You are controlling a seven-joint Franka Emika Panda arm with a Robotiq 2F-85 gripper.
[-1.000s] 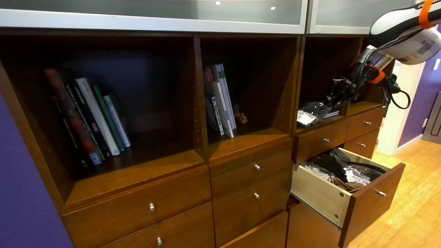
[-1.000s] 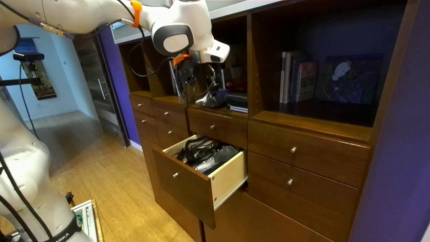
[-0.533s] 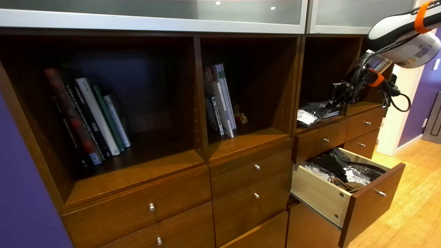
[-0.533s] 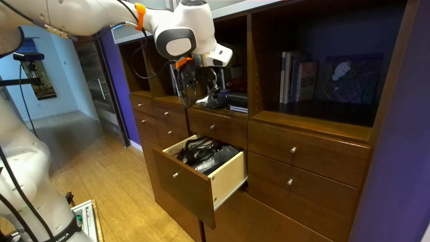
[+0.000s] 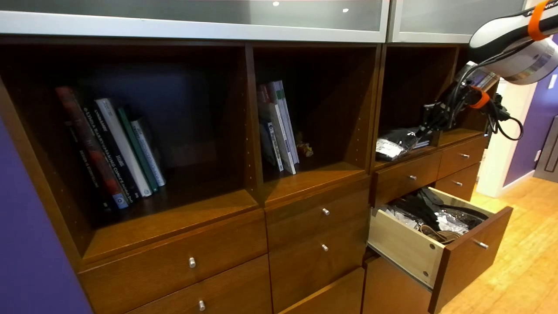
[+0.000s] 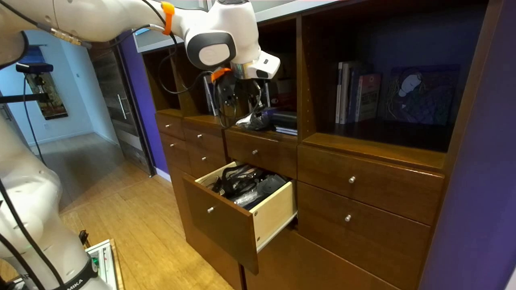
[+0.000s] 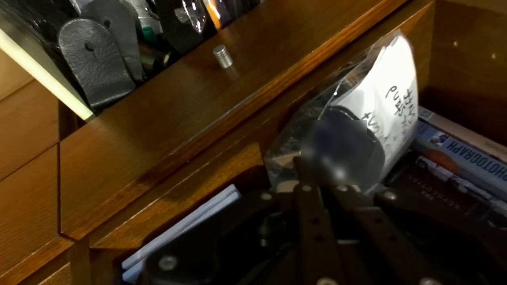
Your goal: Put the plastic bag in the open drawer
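The plastic bag is clear, with dark contents and a white paper with handwriting inside. It shows in the wrist view [image 7: 392,87] and in both exterior views [image 5: 391,147] [image 6: 252,122], at the front edge of the shelf above the open drawer. My gripper [image 7: 326,170] has its jaws close together and looks shut on the bag's near end; a blurred patch hides the fingertips. In an exterior view the gripper [image 5: 421,130] reaches down to the bag from above. The open drawer [image 5: 405,242] [image 6: 221,219] is pulled out below; its rim [image 7: 43,75] shows at the wrist view's top left.
The open drawer holds black straps and clear plastic packets. A closed drawer [image 6: 254,152] lies between shelf and open drawer. Books [image 7: 467,154] and thin pale booklets [image 7: 182,231] lie beside the gripper. A shelf divider [image 5: 375,104] stands beside the bag.
The arm has dipped slightly and shifted a little. The bag stays at the shelf's front edge, and its white paper has turned slightly, showing more plainly.
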